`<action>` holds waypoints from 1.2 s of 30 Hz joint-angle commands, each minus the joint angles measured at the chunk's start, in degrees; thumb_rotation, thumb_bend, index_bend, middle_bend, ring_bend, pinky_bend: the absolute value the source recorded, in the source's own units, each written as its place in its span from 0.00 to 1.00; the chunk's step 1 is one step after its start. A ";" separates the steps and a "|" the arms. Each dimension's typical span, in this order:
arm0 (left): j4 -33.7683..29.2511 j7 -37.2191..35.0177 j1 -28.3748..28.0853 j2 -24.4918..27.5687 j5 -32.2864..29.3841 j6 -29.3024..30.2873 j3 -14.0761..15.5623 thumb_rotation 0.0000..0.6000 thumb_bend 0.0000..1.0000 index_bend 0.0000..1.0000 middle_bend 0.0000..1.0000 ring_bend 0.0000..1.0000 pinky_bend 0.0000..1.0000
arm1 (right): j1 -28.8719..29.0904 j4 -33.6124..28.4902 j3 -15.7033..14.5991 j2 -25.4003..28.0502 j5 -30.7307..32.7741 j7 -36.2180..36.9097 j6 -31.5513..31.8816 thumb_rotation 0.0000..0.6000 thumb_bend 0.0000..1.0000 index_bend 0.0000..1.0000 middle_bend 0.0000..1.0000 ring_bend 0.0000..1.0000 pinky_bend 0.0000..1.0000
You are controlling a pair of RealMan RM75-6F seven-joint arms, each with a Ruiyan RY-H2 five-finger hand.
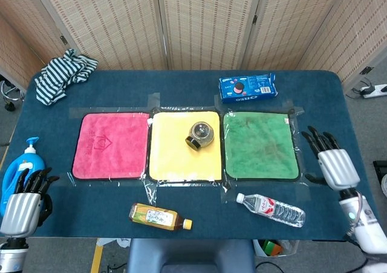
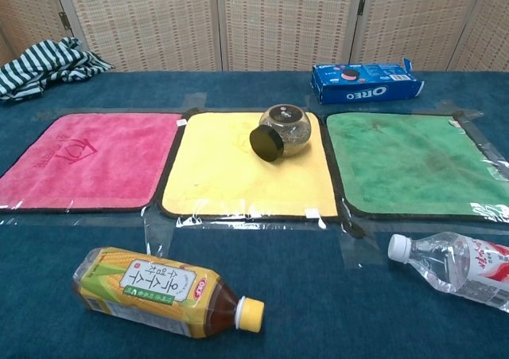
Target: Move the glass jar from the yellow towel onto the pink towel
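Note:
A round glass jar (image 1: 201, 134) (image 2: 281, 131) with a black lid lies on its side on the yellow towel (image 1: 175, 158) (image 2: 231, 176), near that towel's right edge. The pink towel (image 1: 110, 145) (image 2: 87, 158) lies flat just left of the yellow one with nothing on it. My right hand (image 1: 332, 161) hovers over the table right of the green towel (image 1: 260, 144) (image 2: 413, 164), fingers spread, holding nothing. My left hand (image 1: 24, 203) hangs at the near left corner, fingers apart, far from the jar. Neither hand shows in the chest view.
A tea bottle (image 1: 160, 217) (image 2: 163, 291) and a water bottle (image 1: 270, 209) (image 2: 453, 267) lie along the front edge. An Oreo box (image 1: 248, 86) (image 2: 364, 80) sits at the back, a striped cloth (image 1: 63, 73) (image 2: 48, 63) at the back left, a blue dispenser bottle (image 1: 18, 170) by my left hand.

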 commanded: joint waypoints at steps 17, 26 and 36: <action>0.06 -2.56 2.34 2.12 0.98 2.76 0.52 1.00 0.83 0.29 0.17 0.16 0.02 | 28.98 24.83 8.43 -22.68 16.10 -17.28 -22.37 1.00 0.12 0.04 0.07 0.16 0.11; -0.06 -2.88 2.81 2.55 0.20 2.74 0.21 1.00 0.83 0.29 0.17 0.16 0.02 | 36.26 40.75 7.26 -32.81 13.94 -14.28 -25.88 1.00 0.12 0.07 0.08 0.16 0.11; 0.04 -3.35 3.20 3.10 -0.77 2.35 0.03 1.00 0.83 0.29 0.17 0.16 0.02 | 42.26 56.12 5.38 -42.69 10.25 -9.61 -27.88 1.00 0.13 0.11 0.10 0.16 0.14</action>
